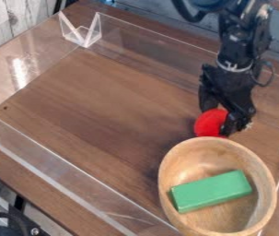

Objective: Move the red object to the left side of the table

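Note:
The red object (212, 123) is a small round bright-red toy on the dark wood table (105, 101), at the right side just beyond the rim of the wooden bowl. My gripper (226, 109) hangs directly over it, pointing down, with its black fingers (208, 100) spread apart on either side of the toy's top. The jaws stand open and the toy rests on the table, partly hidden by the right finger.
A round light wooden bowl (191, 157) at the front right holds a green rectangular block (211, 192). Low clear acrylic walls (55, 157) edge the tabletop. A clear angled stand (80, 29) sits at the back left.

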{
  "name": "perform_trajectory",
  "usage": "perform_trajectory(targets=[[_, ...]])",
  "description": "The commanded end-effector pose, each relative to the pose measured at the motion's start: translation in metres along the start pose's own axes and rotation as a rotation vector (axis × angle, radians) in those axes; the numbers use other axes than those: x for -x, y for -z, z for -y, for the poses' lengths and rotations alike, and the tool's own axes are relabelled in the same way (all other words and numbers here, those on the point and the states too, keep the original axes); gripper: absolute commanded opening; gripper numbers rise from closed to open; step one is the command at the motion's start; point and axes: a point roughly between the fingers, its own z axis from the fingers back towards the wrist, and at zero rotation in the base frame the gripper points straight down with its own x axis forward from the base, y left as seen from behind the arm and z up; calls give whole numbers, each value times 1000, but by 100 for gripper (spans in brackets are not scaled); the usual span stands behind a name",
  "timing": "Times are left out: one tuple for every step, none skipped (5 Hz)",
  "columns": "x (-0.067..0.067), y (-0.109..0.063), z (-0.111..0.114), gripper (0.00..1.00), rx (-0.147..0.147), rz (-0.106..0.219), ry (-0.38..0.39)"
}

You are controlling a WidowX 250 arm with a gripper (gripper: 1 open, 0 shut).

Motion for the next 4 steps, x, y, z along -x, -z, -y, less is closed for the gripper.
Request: perform_trajectory(targets=[[-19, -21, -4, 100, -28, 58, 9], [-27, -23, 0, 100, -41, 53, -51], [-32, -24, 4, 100, -48, 42, -109], [-25, -11, -4, 100, -36, 33, -129]])
